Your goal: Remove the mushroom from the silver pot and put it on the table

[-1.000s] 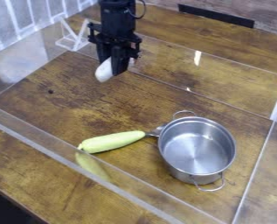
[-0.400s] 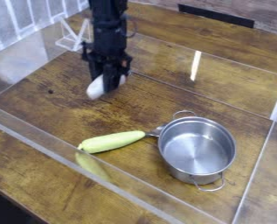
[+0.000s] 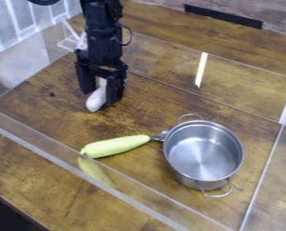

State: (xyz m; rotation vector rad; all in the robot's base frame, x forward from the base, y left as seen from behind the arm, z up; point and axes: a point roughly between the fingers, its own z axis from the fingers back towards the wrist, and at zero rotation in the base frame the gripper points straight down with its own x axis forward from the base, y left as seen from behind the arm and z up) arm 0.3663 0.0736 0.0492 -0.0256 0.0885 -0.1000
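- The mushroom (image 3: pixel 96 97) is seen on the brown wooden table (image 3: pixel 63 133), in the upper left part of the view, well apart from the silver pot (image 3: pixel 206 155), which stands at the lower right.
- The black pincer (image 3: pixel 103 85) is shown open, with its fingers spread to either side of the mushroom; no squeeze on it can be made out.
- The mushroom is placed directly beneath and between the fingertips, its pale lower end poking out toward the viewer and slightly to the left. Its far end is partly hidden by the pincer, so the cap cannot be clearly told.
- Its long axis is slanted, from lower left up to the right, and runs out through the gap rather than across from finger to finger.
- Only one arm is used, and it is reached in from the top of the view.
- The long yellow-green vegetable (image 3: pixel 115 145) is laid nearer the viewer, apart from the mushroom.
- The task is judged all but done: a straight lift is called for, since the mushroom could be nudged or tipped by a sideways move.
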